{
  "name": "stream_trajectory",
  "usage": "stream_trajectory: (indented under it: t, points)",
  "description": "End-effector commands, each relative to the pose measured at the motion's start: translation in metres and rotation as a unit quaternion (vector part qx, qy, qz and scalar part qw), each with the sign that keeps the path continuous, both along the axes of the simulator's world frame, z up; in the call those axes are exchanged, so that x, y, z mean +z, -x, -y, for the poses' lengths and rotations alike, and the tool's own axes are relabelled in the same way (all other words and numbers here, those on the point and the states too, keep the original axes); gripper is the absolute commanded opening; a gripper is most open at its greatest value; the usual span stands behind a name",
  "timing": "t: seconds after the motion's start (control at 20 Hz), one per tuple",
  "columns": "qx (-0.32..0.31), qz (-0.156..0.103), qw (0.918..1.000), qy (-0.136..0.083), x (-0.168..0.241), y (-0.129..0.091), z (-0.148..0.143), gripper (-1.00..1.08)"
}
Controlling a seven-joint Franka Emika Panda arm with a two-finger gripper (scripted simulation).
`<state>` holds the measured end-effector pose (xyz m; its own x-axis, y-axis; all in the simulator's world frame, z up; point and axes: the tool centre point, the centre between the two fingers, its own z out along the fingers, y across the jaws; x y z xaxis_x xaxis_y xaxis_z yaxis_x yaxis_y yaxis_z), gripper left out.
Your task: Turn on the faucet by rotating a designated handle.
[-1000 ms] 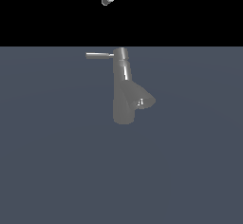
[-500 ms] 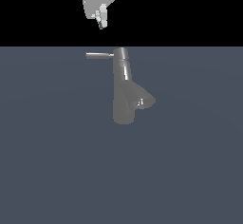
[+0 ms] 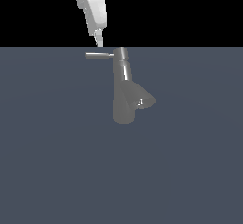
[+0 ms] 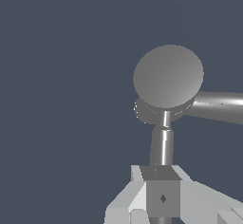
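Note:
The grey metal faucet stands upright on the dark floor, its cone-shaped spout flaring low toward the exterior view's right. The thin handle sticks out from the top cap toward the exterior view's left. My white gripper hangs just above the handle's middle, fingers together and holding nothing. In the wrist view I look down on the round cap. From it the handle runs toward my gripper and passes beneath the fingertips. The spout branches off sideways.
A flat dark grey floor surrounds the faucet. Nothing else stands on it.
My gripper has come down from the top edge of the exterior view to just above the handle. The faucet and its handle have not moved.

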<state>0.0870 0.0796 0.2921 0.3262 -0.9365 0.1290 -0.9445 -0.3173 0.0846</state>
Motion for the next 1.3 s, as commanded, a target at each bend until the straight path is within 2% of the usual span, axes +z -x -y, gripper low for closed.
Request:
stream_trajectory:
  t: [0.0,0.55,0.85,1.25]
  points:
    - [-0.019,0.003,0.9998,-0.002,-0.011,-0.007,-0.004,-1.0]
    - [-0.065,0.007,0.9978,-0.009,-0.04,-0.022,-0.015,-1.0]
    - [-0.067,0.007,0.9977,-0.01,-0.042,-0.023,-0.016,-1.0]
    - [-0.067,0.002,0.9975,-0.024,-0.057,-0.018,-0.036,-1.0]
